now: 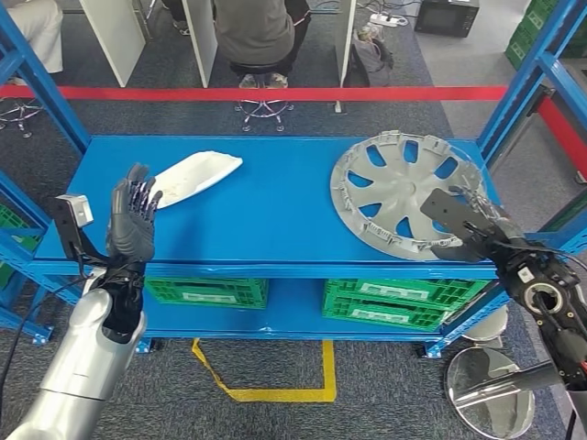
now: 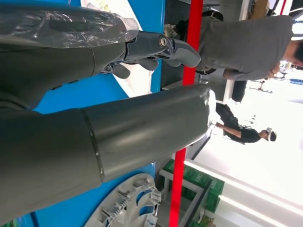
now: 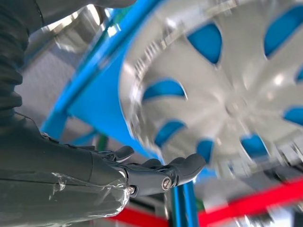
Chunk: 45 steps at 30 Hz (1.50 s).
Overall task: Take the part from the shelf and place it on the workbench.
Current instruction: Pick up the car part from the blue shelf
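While the silver spoked plastic wheel cover is still lying flat on the blue metal shelf at the right of the head view, I am reaching my right hand to its near rim, fingers spread and holding nothing. I am holding my left hand raised and wide at the left, near a white plastic bag, so picking up and carrying to the workbench are both remaining.
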Each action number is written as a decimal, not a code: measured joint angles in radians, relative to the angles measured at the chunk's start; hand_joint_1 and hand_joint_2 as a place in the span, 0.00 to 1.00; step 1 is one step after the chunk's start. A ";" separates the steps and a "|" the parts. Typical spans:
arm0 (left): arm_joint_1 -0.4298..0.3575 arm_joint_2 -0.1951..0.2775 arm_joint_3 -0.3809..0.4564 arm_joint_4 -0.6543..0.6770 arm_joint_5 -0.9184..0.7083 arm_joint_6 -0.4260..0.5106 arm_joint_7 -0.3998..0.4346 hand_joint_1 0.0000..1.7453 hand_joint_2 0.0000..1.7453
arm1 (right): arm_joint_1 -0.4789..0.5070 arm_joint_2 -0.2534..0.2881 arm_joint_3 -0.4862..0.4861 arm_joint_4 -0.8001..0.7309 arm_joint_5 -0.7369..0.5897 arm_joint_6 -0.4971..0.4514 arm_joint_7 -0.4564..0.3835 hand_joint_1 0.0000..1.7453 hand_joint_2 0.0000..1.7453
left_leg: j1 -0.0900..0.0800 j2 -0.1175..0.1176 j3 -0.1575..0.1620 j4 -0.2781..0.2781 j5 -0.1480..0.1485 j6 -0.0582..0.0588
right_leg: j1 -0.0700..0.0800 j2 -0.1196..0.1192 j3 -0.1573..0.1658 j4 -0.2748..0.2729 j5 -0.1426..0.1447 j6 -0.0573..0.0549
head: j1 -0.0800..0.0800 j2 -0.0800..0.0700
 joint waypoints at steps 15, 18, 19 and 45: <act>0.002 0.000 0.005 -0.018 0.000 0.020 -0.003 0.00 0.00 | -0.165 0.051 0.114 0.240 0.361 -0.206 -0.289 0.00 1.00 | 0.000 -0.002 0.000 -0.001 0.000 0.000 | 0.000 -0.002 0.001 0.001 0.000 0.000 | 0.000 0.000; 0.002 0.000 0.006 -0.021 0.000 0.021 -0.004 0.00 0.00 | -0.180 0.066 0.137 0.297 0.381 -0.234 -0.314 0.00 1.00 | 0.000 -0.002 0.000 -0.001 0.000 0.000 | 0.000 -0.002 0.001 0.001 0.000 0.000 | 0.000 0.000; 0.002 0.001 0.006 -0.022 0.000 0.021 -0.004 0.00 0.00 | -0.184 0.072 0.144 0.315 0.386 -0.241 -0.326 0.00 1.00 | 0.000 -0.002 0.000 -0.001 0.000 0.000 | 0.000 -0.002 0.001 0.001 0.000 0.000 | 0.001 0.000; 0.002 0.002 0.008 -0.024 0.014 0.027 -0.023 0.00 0.00 | -0.227 0.208 0.213 0.683 0.186 -0.125 -0.448 0.00 1.00 | 0.000 -0.002 0.000 -0.002 0.001 -0.001 | 0.000 -0.002 -0.001 0.001 -0.001 -0.001 | 0.000 0.000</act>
